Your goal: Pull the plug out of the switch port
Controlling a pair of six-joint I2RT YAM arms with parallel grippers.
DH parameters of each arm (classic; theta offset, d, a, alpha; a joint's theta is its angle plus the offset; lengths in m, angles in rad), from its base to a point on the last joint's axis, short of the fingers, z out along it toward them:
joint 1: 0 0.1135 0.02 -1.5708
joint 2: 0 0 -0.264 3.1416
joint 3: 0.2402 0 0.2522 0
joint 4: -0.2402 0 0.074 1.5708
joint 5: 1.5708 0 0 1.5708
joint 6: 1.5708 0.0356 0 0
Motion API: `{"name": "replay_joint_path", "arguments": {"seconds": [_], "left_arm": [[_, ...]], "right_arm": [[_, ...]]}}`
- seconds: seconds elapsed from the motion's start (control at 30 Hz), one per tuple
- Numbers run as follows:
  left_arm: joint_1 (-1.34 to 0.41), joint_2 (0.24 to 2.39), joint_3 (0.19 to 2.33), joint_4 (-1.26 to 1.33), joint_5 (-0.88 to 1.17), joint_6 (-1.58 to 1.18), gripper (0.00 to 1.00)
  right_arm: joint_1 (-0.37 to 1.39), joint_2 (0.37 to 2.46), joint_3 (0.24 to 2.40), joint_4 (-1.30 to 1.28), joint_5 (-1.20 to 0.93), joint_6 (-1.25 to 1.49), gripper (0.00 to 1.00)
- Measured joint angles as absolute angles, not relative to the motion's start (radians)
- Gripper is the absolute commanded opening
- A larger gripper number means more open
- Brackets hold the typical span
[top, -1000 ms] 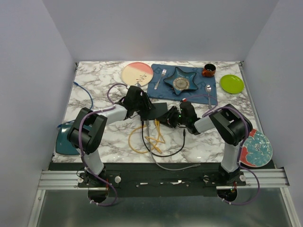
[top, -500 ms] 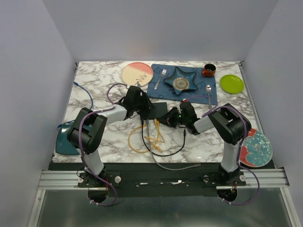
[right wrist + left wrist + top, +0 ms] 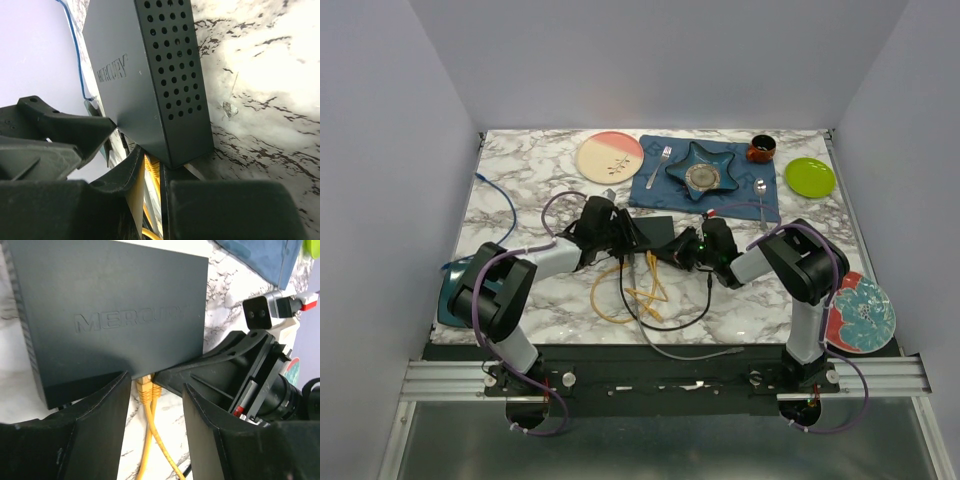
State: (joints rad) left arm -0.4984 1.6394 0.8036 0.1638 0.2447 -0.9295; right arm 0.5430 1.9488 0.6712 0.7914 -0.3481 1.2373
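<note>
The left end effector (image 3: 618, 236) has shifted slightly since half a second ago, reaching the near edge of the switch (image 3: 658, 230) at mid-desk (image 3: 520, 205). The left wrist view shows the yellow plug (image 3: 146, 388) seated there, untouched between wide-spread fingers. The right end effector (image 3: 683, 250) leaves a narrow gap around yellow cable; whether it grips cannot be told.

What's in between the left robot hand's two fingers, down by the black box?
In the left wrist view, yellow cable plugs sit between the left gripper's open fingers, pushed into the switch's edge.
</note>
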Motion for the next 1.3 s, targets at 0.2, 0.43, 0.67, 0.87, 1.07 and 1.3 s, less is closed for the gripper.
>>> {"name": "replay_joint_path", "arguments": {"seconds": [0.2, 0.43, 0.67, 0.87, 1.07, 1.3], "left_arm": [[-0.519, 1.654, 0.804, 0.194, 0.260, -0.944, 0.59], [-0.536, 1.748, 0.827, 0.200, 0.271, -0.955, 0.59], [-0.537, 1.777, 0.856, 0.192, 0.273, -0.973, 0.59], [-0.538, 1.803, 0.895, 0.186, 0.250, -0.984, 0.59], [-0.538, 1.806, 0.902, 0.183, 0.234, -0.994, 0.59], [-0.529, 1.746, 0.887, 0.171, 0.196, -0.991, 0.67]], "right_arm": [[0.543, 1.949, 0.667, 0.801, -0.348, 1.216, 0.01], [0.542, 1.949, 0.666, 0.806, -0.348, 1.198, 0.01], [0.540, 1.949, 0.661, 0.814, -0.351, 1.164, 0.01], [0.539, 1.946, 0.633, 0.834, -0.390, 1.131, 0.01], [0.536, 1.934, 0.601, 0.855, -0.414, 1.112, 0.01], [0.535, 1.705, 0.548, 0.651, -0.355, 1.011, 0.01]]}}
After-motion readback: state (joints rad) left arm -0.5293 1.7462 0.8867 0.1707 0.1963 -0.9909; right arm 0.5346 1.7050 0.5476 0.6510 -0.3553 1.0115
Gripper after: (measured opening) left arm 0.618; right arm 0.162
